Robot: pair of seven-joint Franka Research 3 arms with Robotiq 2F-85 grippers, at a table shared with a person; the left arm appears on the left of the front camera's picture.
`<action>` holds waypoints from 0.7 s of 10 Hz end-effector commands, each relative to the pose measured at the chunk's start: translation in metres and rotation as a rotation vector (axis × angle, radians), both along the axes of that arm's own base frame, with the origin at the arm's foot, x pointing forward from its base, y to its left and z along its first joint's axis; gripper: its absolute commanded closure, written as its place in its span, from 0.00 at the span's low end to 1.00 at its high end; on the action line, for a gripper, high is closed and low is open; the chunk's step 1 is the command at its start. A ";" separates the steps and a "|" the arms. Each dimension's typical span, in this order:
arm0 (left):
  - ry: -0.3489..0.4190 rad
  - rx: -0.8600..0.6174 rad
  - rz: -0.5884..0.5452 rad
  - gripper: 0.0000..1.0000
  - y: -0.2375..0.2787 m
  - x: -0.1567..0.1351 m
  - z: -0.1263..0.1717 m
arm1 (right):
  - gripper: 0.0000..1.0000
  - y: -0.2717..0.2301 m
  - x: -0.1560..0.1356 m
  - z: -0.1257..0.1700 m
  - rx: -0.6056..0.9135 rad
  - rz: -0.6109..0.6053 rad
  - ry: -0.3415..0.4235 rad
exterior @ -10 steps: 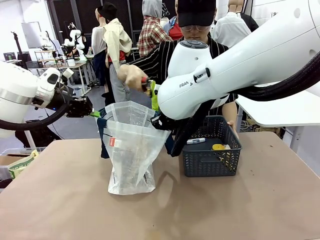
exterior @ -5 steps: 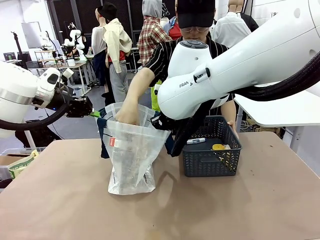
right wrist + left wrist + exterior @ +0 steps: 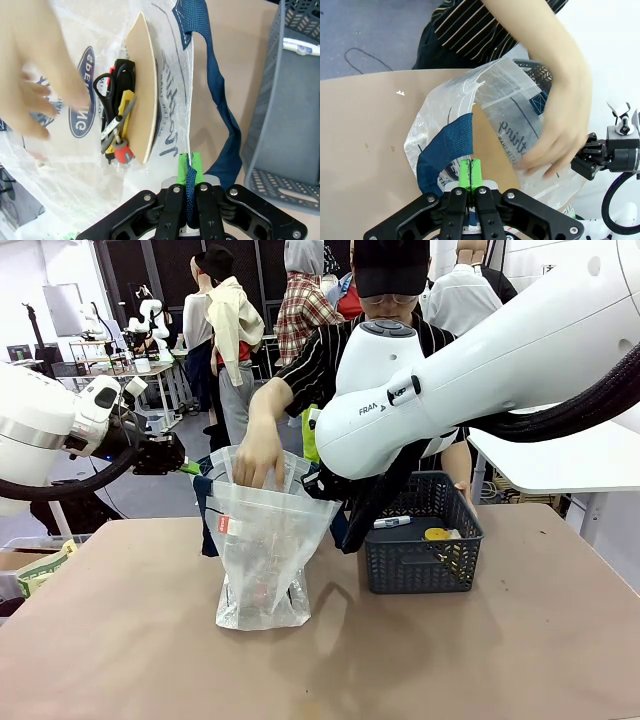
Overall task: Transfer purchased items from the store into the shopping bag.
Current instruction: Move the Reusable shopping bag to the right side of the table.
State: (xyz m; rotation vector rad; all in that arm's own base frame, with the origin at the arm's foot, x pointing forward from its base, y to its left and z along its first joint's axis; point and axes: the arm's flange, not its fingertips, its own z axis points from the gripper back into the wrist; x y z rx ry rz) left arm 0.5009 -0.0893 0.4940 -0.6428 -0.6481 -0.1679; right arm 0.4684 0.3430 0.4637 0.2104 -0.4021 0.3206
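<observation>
Holding the shopping bag (image 3: 262,540) open and upright on the table (image 3: 120,640), the left gripper (image 3: 470,169) and right gripper (image 3: 189,165) are each pinched tight on a navy strap on opposite sides. The person's hand (image 3: 258,452) is at the bag's mouth. The purchased items (image 3: 117,132) (black scissors, something yellow and red) lie inside, and the grey basket (image 3: 420,555) sits just beside it.
</observation>
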 end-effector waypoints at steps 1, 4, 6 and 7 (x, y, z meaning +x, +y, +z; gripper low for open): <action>-0.004 0.000 0.001 1.00 0.001 0.000 0.002 | 1.00 -0.002 0.000 0.001 0.012 0.004 0.006; -0.004 0.000 0.001 1.00 0.001 0.000 0.002 | 1.00 -0.002 0.000 0.001 0.012 0.004 0.006; -0.004 0.000 0.001 1.00 0.001 0.000 0.002 | 1.00 -0.002 0.000 0.001 0.012 0.004 0.006; -0.004 0.000 0.001 1.00 0.001 0.000 0.002 | 1.00 -0.002 0.000 0.001 0.012 0.004 0.006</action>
